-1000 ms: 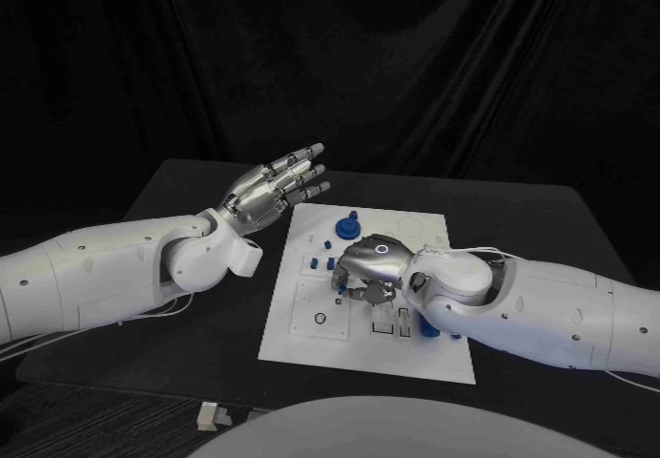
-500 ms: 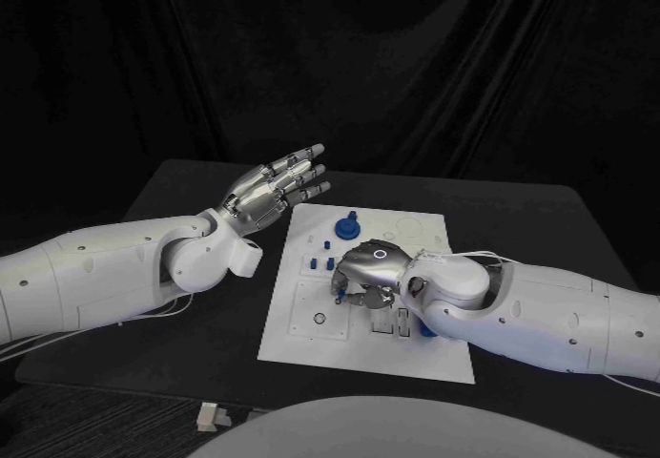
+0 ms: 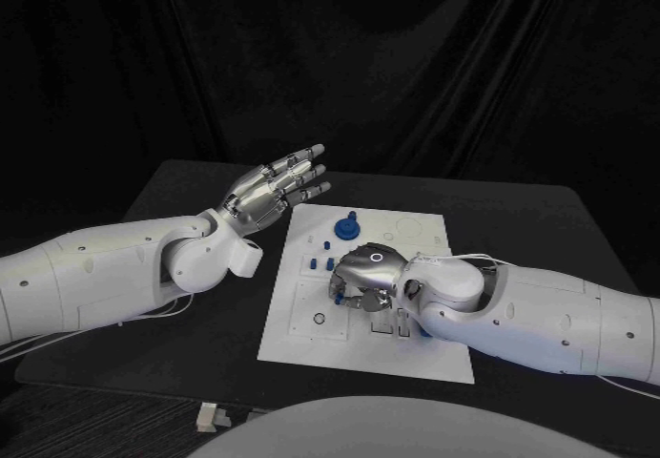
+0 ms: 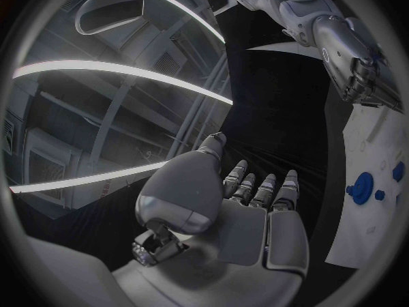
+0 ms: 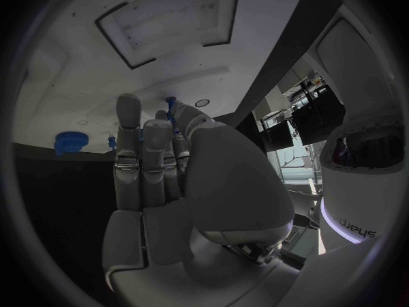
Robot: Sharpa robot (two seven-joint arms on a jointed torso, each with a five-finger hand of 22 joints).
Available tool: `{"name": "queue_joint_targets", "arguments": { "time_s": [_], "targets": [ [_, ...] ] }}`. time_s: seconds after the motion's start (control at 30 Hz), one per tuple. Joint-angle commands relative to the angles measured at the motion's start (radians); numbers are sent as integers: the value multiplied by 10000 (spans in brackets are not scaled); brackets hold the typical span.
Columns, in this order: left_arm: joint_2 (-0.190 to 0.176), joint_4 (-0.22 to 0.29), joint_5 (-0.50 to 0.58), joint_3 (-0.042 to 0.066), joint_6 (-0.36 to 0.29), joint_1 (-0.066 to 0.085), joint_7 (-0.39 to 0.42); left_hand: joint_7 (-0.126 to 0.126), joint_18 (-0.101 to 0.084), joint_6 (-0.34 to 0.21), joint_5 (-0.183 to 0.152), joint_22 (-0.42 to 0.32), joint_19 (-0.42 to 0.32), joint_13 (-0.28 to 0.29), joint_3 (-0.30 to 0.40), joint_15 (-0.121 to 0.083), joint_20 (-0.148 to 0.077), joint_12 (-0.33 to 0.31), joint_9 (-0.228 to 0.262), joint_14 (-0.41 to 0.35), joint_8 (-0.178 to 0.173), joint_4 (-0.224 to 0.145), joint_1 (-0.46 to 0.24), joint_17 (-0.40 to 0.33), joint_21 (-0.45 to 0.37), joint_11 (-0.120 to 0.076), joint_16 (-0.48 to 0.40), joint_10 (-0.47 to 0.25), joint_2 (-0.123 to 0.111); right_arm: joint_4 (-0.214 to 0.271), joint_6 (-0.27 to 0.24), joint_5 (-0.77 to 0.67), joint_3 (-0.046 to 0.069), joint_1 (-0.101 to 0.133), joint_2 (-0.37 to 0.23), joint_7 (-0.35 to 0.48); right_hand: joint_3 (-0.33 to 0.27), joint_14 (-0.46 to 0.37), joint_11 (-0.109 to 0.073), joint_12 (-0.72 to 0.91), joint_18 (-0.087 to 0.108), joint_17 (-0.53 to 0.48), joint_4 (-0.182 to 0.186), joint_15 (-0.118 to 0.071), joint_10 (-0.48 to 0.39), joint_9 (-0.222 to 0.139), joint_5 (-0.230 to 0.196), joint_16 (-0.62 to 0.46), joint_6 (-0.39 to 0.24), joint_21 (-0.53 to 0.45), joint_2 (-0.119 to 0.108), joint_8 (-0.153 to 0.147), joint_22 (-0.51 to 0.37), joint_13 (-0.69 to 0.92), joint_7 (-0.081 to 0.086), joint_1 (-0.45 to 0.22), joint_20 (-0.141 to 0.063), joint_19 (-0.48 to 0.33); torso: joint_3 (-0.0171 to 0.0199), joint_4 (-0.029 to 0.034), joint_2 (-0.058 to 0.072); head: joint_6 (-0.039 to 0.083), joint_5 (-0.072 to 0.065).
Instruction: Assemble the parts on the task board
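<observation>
the black table carried the white board. my right hand pinched a small blue peg over the board's middle; tilted, i judged it could jam or slip. my left hand hung spread, empty.

I see black curtains hanging in folds behind the black table. Dark floor lies below the table's near edge, with a small pale block on it. Overhead, long curved light strips glow.
</observation>
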Motion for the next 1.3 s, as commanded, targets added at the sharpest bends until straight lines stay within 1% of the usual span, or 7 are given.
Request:
{"name": "queue_joint_targets", "arguments": {
  "time_s": [0.03, 0.4, 0.6, 0.8, 0.97, 1.13, 1.3],
  "targets": [
    [29, -3, 68, 11, 151, -12, 712, 16, 68, 58, 54, 13, 52, 15, 33, 42, 10, 66, 10, -20, 68, 1, -51, 9, 35, 67, 65, 11, 57, -5, 108, -84, 6, -50, 15, -164, 21, -24, 17, -20, 74, -10, -25, 21, 87, -9, -33, -30, -77, -33, -51, -34, 446, 15, -24, -32, -19, -51, 6, 4, 0, 0, 9],
    [65, -44, 68, 11, 207, -21, 644, 22, 68, 62, 51, 28, 59, 15, 43, 48, 12, 63, 10, -19, 72, -1, -59, 10, 39, 74, 68, 10, 59, -42, 282, -84, 6, -112, 64, -232, 27, -84, 35, -59, 93, -97, -38, 34, 83, -28, -54, -127, -137, -209, -80, -95, 414, 17, -1, -55, -12, -117, 2, 1, 8, 0, -2],
    [86, -70, 68, 10, 236, -33, 626, 27, 68, 65, 51, 36, 64, 14, 52, 56, 14, 63, 10, -19, 75, -2, -65, 10, 42, 79, 70, 10, 63, -69, 454, -84, 6, -127, 71, -217, -35, -299, 230, -400, 118, -345, 106, 207, -507, -192, -341, -400, -815, -799, -268, -488, 299, -17, 154, -373, 91, -369, 7, -1, 3, 0, 8],
    [111, -109, 68, 10, 253, -51, 624, 30, 68, 66, 49, 36, 65, 14, 57, 59, 15, 63, 10, -19, 77, -2, -70, 10, 42, 82, 71, 10, 66, -102, 438, -84, 6, -137, 60, -128, -406, -619, 471, -896, 217, -654, 194, 219, -2061, -515, -900, -700, -2610, -1403, -445, -480, 164, -14, -438, -684, 205, -634, 5, 1, 0, 0, 8],
    [124, -132, 68, 10, 268, -72, 626, 34, 68, 56, 44, 41, 69, 13, 65, 64, 17, 57, 8, -19, 76, 0, -79, 10, 44, 86, 71, 10, 68, -99, 174, -84, 6, -139, -7, -25, -1346, -1073, 593, -664, 229, -1043, 352, 257, -3663, -576, -1136, -1024, -4872, -1732, -326, -535, 92, 28, -892, -541, 266, -822, 3, -9, 1, 0, -1],
    [113, -142, 68, 10, 279, -89, 625, 35, 68, 53, 42, 43, 70, 12, 67, 65, 17, 55, 7, -19, 76, 0, -81, 10, 44, 87, 70, 10, 69, 19, -344, -84, 7, -130, -213, 66, -1639, -1286, 646, -461, 225, -1228, 740, 311, -4246, -573, -1150, -1150, -5057, -1876, -426, -526, 77, 22, -895, -275, 311, -882, 1, 5, 0, 0, -28],
    [86, -141, 68, 10, 271, -98, 641, 35, 68, 53, 42, 43, 70, 12, 67, 65, 17, 55, 7, -19, 76, 0, -81, 10, 44, 87, 70, 10, 69, 443, -963, -69, 9, 166, -746, 155, -1770, -1295, 673, -107, 233, -1169, 1213, 333, -4545, -491, -1073, -991, -4355, -1956, -475, -382, 96, 44, -786, -29, 328, -845, 3, 5, -4, 0, -33]
  ]
}}
